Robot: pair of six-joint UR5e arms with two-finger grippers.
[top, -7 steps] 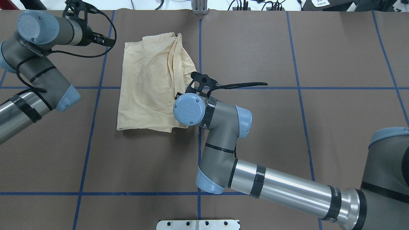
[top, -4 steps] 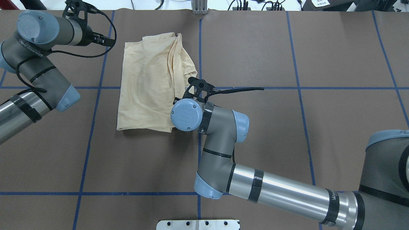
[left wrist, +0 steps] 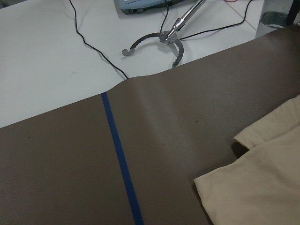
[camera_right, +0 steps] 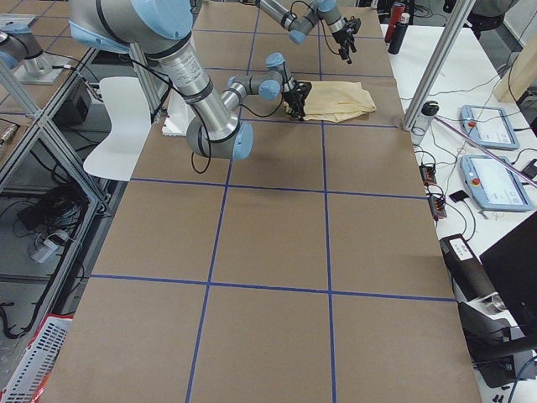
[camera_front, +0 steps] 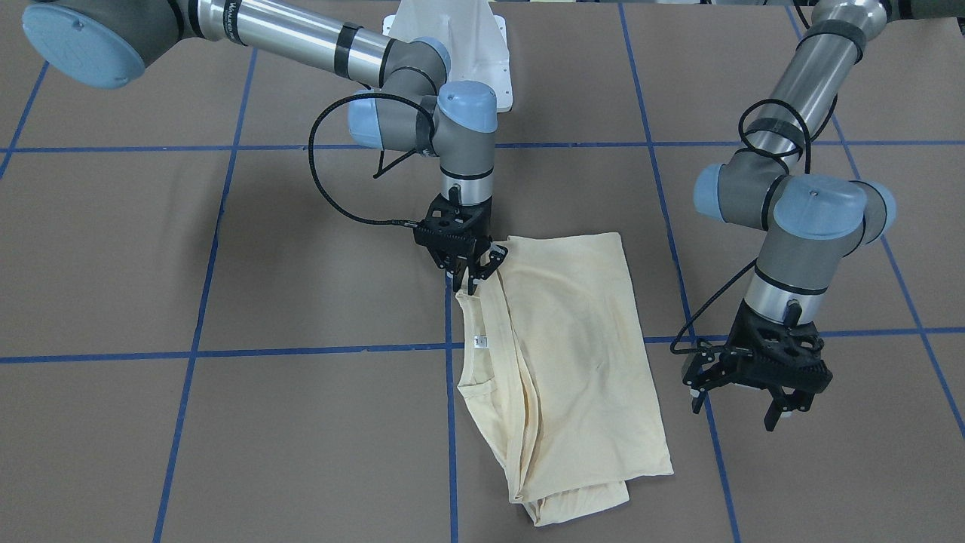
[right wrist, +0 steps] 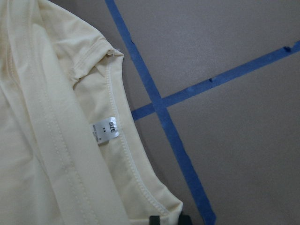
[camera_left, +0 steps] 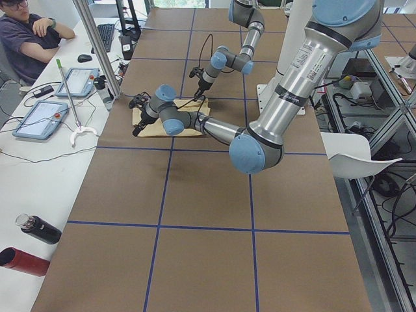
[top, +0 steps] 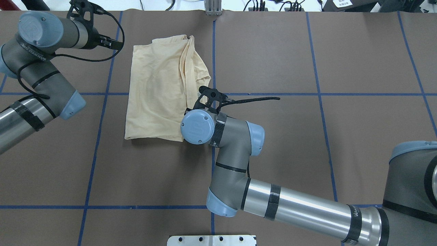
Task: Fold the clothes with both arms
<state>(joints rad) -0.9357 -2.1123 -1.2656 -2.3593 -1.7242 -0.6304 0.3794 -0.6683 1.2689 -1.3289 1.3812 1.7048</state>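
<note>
Cream T-shirt (camera_front: 573,339) lies folded lengthwise on the brown table (camera_front: 226,264), next to a blue tape cross (camera_front: 451,348). My right gripper (camera_front: 476,273) is down at the shirt's collar-side edge, tips at the fabric. Can't tell if I'm pinching it. Neck label (right wrist: 105,130) is near. My left gripper (camera_front: 737,411) hangs off the opposite long side, clear of the shirt, fingers spread, holding nothing.

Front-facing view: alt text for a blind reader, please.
A cream shirt, folded lengthwise, lies on a brown table marked with blue tape lines. The right end effector is down at the shirt's collar-side edge, at the end nearest the robot. The left end effector hangs open beside the opposite edge.
</note>
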